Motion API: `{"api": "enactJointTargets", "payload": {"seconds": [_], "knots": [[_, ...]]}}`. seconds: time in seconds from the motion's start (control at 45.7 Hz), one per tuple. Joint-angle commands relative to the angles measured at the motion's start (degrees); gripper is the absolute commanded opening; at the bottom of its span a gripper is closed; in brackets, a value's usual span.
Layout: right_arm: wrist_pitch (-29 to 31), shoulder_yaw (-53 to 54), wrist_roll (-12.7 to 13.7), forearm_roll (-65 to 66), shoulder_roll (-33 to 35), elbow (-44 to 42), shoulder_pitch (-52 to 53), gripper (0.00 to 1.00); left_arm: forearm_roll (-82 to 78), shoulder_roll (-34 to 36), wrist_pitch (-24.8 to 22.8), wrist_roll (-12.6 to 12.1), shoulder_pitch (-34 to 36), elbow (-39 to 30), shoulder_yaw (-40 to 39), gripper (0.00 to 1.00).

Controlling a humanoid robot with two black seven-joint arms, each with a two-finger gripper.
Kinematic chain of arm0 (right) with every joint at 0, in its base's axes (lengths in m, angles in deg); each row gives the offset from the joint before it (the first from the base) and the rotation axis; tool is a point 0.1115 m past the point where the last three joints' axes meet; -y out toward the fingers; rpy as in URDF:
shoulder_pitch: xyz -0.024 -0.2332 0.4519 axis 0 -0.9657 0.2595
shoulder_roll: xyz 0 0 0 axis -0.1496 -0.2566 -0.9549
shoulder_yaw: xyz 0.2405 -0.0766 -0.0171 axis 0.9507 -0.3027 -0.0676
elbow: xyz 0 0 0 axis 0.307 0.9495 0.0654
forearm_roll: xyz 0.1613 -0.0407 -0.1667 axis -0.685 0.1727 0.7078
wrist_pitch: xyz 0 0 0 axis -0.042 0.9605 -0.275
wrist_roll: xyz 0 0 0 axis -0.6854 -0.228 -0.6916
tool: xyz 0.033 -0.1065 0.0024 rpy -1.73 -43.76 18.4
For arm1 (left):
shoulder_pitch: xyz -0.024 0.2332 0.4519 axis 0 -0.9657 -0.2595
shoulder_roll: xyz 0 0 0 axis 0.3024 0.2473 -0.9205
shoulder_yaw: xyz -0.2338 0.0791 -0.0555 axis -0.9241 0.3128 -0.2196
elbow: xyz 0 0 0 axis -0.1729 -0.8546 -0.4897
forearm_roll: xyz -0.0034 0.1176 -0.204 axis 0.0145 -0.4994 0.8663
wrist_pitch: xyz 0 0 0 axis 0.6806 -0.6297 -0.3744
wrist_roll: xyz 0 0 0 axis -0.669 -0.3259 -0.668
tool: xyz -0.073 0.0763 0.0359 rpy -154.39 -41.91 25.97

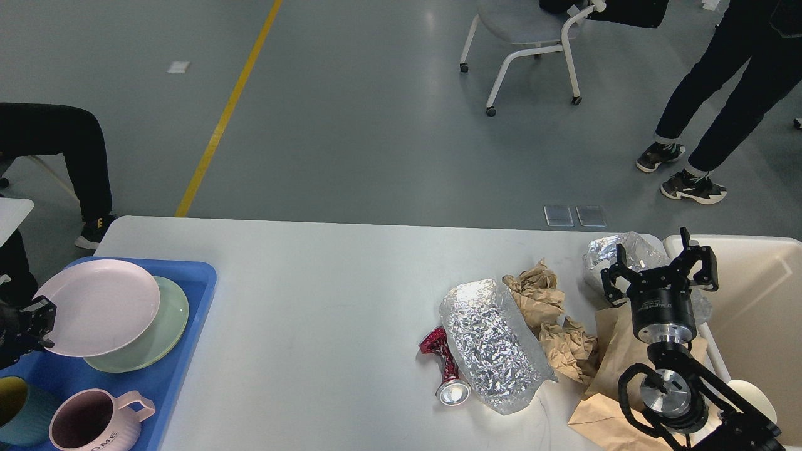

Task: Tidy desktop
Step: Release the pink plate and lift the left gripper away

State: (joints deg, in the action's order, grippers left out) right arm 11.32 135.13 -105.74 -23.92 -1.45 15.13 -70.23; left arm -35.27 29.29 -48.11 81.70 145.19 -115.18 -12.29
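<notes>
The white desktop [326, 282] spans the view. At its left end my left gripper [32, 324] is shut on the left rim of a pink plate [100, 307]. That plate is held slightly tilted over a green plate [164, 332] inside the blue tray [188, 357]. My right gripper [659, 270] stands open at the right, fingers up, above a brown paper bag [617, 369] with nothing between them. Litter lies mid-right: a crushed red can [443, 366], a silver foil bag [492, 344], crumpled brown paper [551, 313] and a foil ball [604, 254].
A pink mug [94, 426] and a teal cup [15, 410] stand at the tray's near end. A beige bin [758, 300] sits at the right edge. Beyond the table are a chair [526, 37] and a standing person [720, 94].
</notes>
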Motion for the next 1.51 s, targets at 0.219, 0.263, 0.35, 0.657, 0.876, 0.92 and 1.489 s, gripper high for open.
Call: {"api": "enactJointTargets", "payload": {"seconds": [0.219,0.263,0.35,0.657,0.876,0.92,1.489], "knots": [[0.0,0.0,0.0,0.0,0.0,0.0,0.0,1.0,-0.27,-1.99,1.03,-0.17,-2.13,0.74,-2.15,0.0],[0.0,0.0,0.0,0.0,0.0,0.0,0.0,1.0,-0.27,-1.99,0.95,-0.17,-2.13,0.74,-2.5,0.0],[0.0,0.0,0.0,0.0,0.0,0.0,0.0,1.0,-0.27,-2.25,0.95,-0.17,-2.4,0.65,-2.77,0.0],[0.0,0.0,0.0,0.0,0.0,0.0,0.0,1.0,-0.27,-2.25,2.09,0.71,-2.4,0.74,-2.77,0.67],[0.0,0.0,0.0,0.0,0.0,0.0,0.0,1.0,-0.27,-2.34,2.27,0.18,-2.31,0.65,-2.86,0.83],[0.0,0.0,0.0,0.0,0.0,0.0,0.0,1.0,-0.27,-2.34,2.18,0.09,-2.13,0.65,-2.86,0.86],[0.0,0.0,0.0,0.0,0.0,-0.09,0.0,1.0,-0.36,5.91,-3.8,0.18,-2.39,0.13,-37.19,0.96]]}}
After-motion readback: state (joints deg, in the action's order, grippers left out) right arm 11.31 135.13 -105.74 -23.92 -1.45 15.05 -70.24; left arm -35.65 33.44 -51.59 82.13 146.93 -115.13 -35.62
